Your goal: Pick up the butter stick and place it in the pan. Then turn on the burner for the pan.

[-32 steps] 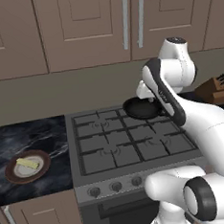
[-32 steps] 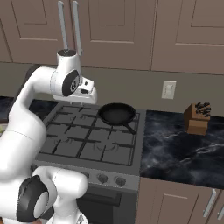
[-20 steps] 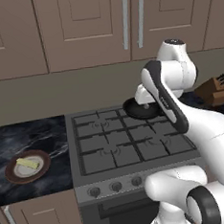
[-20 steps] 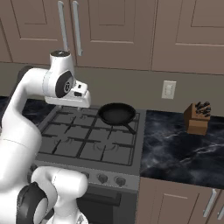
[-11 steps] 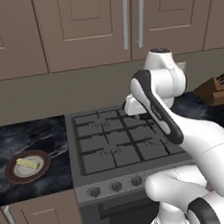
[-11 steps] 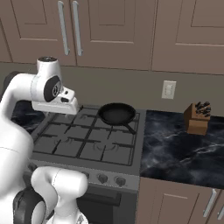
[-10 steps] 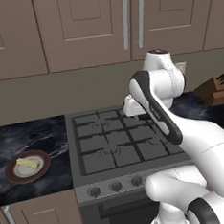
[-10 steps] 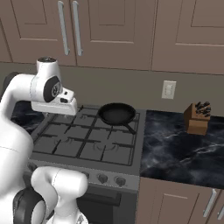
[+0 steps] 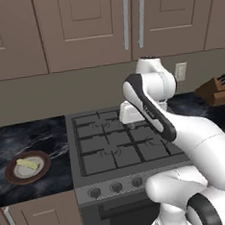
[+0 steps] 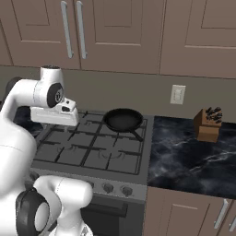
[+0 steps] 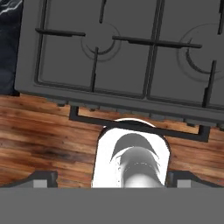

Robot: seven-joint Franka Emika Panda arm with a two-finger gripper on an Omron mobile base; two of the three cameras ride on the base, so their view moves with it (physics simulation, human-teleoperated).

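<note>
The butter stick is a small pale-yellow bar lying on a brown-rimmed plate on the dark counter left of the stove. The black pan sits on the back right burner, with its short handle pointing to the front right. My gripper hangs above the stove's back left area, left of the pan and well right of the butter stick. In the left base view the gripper sits over the stove's back. Its dark fingertips stand wide apart, open, with nothing between them, over the stove grates.
The grey stove has raised grates and a row of knobs along its front. A wooden knife block stands on the right counter below a wall outlet. Wooden floor lies in front of the stove.
My arm has swung left, from beside the pan to over the stove's back left area. The gripper has stayed open. Pan and butter stick have not moved.
</note>
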